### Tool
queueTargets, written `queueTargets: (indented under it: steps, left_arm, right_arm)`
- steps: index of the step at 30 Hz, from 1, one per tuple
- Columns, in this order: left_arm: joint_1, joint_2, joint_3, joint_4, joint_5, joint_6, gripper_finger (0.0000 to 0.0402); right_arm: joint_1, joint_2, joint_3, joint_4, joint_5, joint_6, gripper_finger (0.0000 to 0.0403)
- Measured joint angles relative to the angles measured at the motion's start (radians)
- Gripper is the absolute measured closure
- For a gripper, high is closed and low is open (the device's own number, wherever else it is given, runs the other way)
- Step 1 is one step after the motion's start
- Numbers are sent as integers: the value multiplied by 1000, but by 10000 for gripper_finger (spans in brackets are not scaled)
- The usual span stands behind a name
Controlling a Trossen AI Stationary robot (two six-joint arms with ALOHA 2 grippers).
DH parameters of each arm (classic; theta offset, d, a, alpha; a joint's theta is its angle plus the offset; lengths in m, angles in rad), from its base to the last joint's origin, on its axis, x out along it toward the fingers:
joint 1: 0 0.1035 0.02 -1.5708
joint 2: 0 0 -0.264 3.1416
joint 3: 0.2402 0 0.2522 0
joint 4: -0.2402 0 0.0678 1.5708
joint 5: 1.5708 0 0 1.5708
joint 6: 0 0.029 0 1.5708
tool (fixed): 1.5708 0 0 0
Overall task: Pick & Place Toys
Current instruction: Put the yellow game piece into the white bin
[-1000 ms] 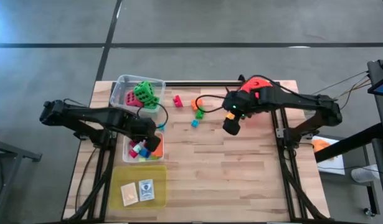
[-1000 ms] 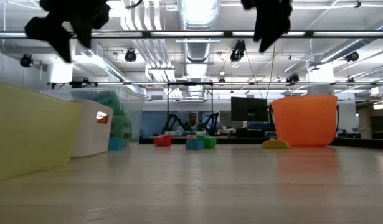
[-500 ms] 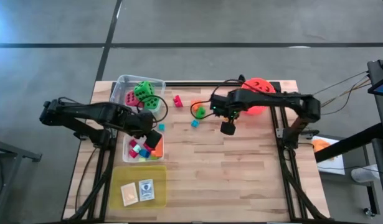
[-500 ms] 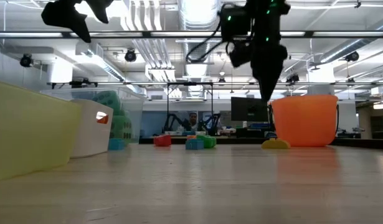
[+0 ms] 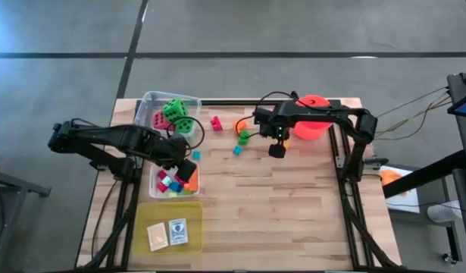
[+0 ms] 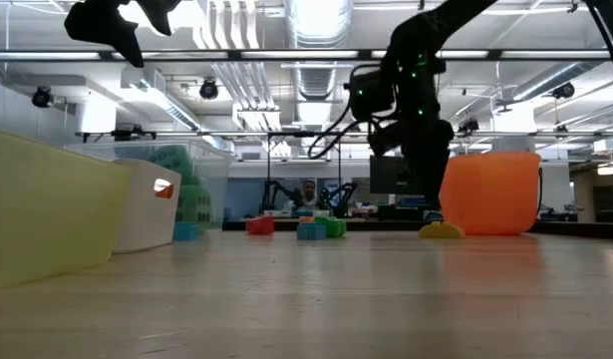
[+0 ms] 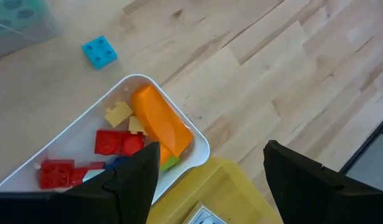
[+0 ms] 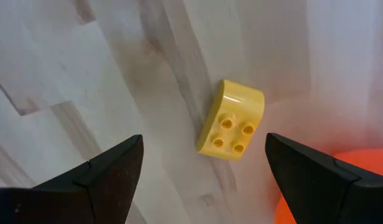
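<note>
A yellow block (image 8: 231, 127) lies on the wood table beside the red-orange bucket (image 5: 314, 127). My right gripper (image 8: 203, 140) hangs open just above it, fingers pointing down and touching nothing; it also shows in the low view (image 6: 432, 194). My left gripper (image 7: 211, 152) is open, high over the white tub (image 7: 197, 140), which holds orange, red and yellow blocks. On the table lie a pink block (image 5: 216, 123), an orange and green pair (image 5: 241, 133) and two blue blocks (image 5: 236, 150) (image 5: 195, 155). Green and pink dice (image 5: 174, 115) sit in a clear tub.
A yellow tub (image 5: 170, 227) with two small cards stands at the near left, just in front of the white tub (image 5: 158, 176). The bucket (image 6: 488, 193) stands close to the right of my right gripper. Bare wood fills the table's middle and near right.
My right gripper has come down from high above the table to just over the yellow block by the bucket, tipping to point straight down; its arm has swung toward the far edge. My left gripper has risen a little over the white tub. No toy has moved.
</note>
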State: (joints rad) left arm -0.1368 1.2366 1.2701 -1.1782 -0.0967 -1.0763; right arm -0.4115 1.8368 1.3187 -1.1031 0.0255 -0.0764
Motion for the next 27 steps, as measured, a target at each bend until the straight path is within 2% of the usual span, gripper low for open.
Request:
queueTargets:
  steps: [10, 19, 23, 27]
  left_arm:
    - [0, 0, -1, 0, 42, 3, 130]
    - [0, 0, -1, 0, 65, -19, 130]
    - [1, 0, -1, 0, 68, -32, 130]
    - [1, 0, -1, 3, 68, -33, 130]
  right_arm:
    - [-58, -2, -111, 82, -10, -2, 71]
    - [-58, -1, -191, 203, -38, 12, 71]
    - [-53, 13, -207, 213, -75, 18, 71]
    - [-13, 20, -203, 209, -60, 29, 72]
